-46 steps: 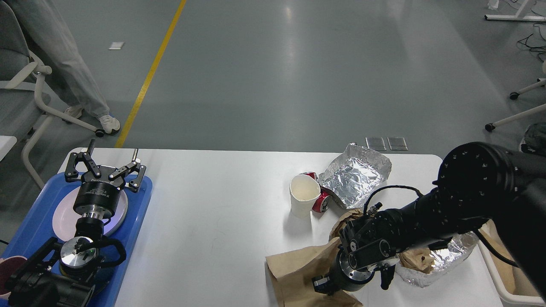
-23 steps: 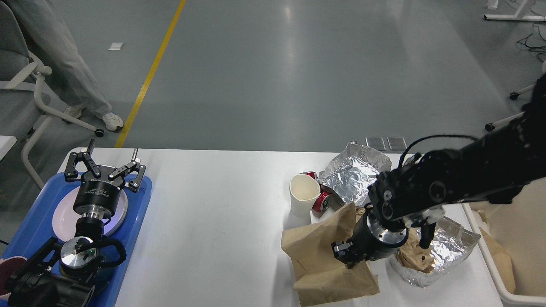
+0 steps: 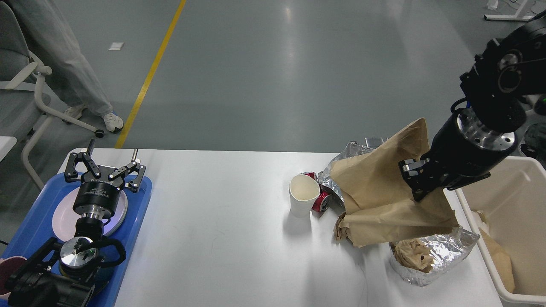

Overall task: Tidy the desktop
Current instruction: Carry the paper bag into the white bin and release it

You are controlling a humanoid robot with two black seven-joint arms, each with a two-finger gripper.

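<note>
The white desktop (image 3: pixel 222 221) fills the lower view. My right gripper (image 3: pixel 420 181) is shut on a large brown paper bag (image 3: pixel 384 196) and holds it lifted above the table's right side, close to the cream bin (image 3: pixel 512 221). My left gripper (image 3: pixel 104 168) is open and empty above a white plate (image 3: pixel 62 217) on the blue tray (image 3: pixel 34 221). On the table stand a white paper cup (image 3: pixel 303 196), a red can (image 3: pixel 320 201) beside it, a foil tray (image 3: pixel 341 164) partly behind the bag, and a foil tray with crumpled brown paper (image 3: pixel 431 256).
The cream bin at the right edge holds brown paper (image 3: pixel 499 256). A dark red item (image 3: pixel 6 273) sits at the tray's near left. A chair (image 3: pixel 25 94) and a person's legs (image 3: pixel 76 76) stand beyond the table's left corner.
My right gripper has risen and moved right, toward the bin, lifting the brown paper bag off the table. The left arm has not moved.
</note>
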